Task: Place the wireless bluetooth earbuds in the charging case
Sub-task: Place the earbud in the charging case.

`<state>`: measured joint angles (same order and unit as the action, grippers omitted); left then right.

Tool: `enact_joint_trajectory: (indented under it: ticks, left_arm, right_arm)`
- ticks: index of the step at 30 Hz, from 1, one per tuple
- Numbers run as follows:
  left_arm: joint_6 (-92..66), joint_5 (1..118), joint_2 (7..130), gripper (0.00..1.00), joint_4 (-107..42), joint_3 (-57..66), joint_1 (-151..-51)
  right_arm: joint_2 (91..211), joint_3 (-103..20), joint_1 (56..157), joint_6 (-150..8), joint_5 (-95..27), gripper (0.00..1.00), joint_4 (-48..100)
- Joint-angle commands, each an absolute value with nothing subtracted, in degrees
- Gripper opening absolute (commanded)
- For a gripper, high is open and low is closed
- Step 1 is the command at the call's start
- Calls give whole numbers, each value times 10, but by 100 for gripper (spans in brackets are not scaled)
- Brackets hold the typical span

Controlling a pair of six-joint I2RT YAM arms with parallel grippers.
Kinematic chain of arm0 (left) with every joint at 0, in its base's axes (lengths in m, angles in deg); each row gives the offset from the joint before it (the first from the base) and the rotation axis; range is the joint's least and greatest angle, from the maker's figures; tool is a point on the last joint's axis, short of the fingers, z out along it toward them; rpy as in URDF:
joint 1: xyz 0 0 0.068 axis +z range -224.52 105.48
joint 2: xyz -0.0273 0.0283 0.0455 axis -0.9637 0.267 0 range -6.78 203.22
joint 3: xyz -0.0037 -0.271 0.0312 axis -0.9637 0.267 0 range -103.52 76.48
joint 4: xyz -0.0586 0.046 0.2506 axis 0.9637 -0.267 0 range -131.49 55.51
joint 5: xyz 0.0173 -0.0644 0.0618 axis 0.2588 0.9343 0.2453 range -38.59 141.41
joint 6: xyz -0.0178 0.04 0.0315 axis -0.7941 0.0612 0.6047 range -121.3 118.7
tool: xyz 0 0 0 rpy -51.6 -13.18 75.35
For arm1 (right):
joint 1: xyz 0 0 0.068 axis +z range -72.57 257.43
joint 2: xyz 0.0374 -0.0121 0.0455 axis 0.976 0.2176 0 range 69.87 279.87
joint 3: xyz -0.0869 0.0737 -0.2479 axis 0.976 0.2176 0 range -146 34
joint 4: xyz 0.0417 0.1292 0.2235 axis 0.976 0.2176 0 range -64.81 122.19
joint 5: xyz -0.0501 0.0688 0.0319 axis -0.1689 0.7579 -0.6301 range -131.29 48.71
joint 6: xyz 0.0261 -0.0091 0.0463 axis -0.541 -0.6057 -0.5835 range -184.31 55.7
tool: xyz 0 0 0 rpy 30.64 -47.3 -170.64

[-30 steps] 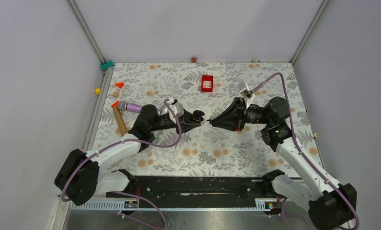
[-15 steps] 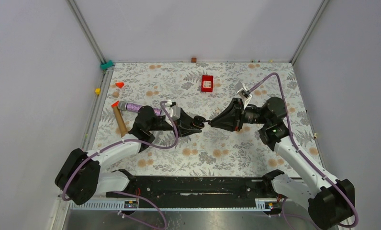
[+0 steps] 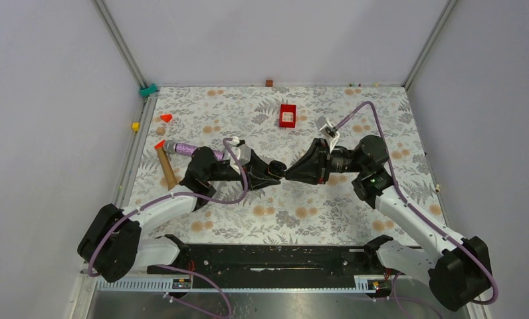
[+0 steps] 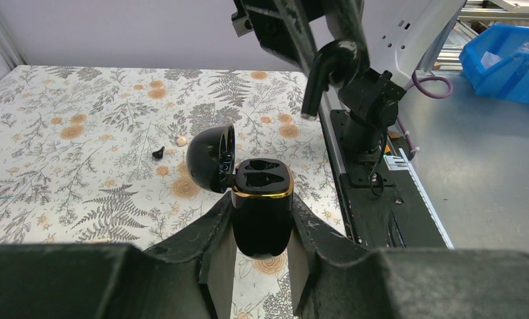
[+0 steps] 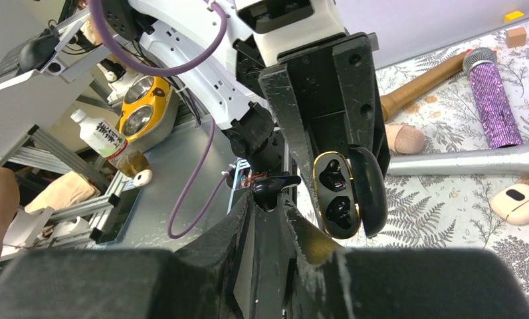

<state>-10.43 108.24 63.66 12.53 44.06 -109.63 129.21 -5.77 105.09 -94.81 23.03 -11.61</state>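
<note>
Black glossy charging case [image 4: 262,206] is pinched upright by the left claw [image 4: 262,232], one finger on each flank, and held above mid-table. Its lid [image 4: 212,158] hangs open at 9 o'clock of the body. Both wells [image 4: 262,178] face up and appear empty.

The right claw [image 5: 270,203] is pressed together on one earbud [image 5: 270,187], with the bulb between the tips and the stem towards the case. From overhead the two claws meet nearly tip to tip, and the red box [image 3: 288,114] sits well apart at 12 o'clock of them. From the left wrist the held earbud sits at 1 o'clock of the case, above it and apart from it.

A second earbud [image 4: 158,153] lies on the cloth [image 4: 82,119] at 10 o'clock of the case, near a small pale bit [image 4: 180,140].

Assessment: the step in hand is seating the first earbud.

Recommendations:
- Keep the left claw steady and the case level.
- Match the earbud to the well that fits its shape; which well that is cannot be told from here.
- Line the stem up over the deep end of that well.
- Lower slowly and straight, clear of the lid.
- Release only once the bulb sits flush.

Risk: a skewed entry may tip the earbud out or push the case round in its grip.
</note>
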Motion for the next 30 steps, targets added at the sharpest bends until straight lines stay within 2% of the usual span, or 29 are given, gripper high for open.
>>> enact_joint_trajectory:
  ticks: [1, 30]
  left_arm:
    - [-111, 1097, 637, 0, 151, 429, -1093]
    - [-72, 1111, 630, 0, 83, 413, -1100]
  right_arm:
    - [1306, -66, 1060, -940, 207, 18, -137]
    - [1335, -73, 1082, -908, 176, 18, -105]
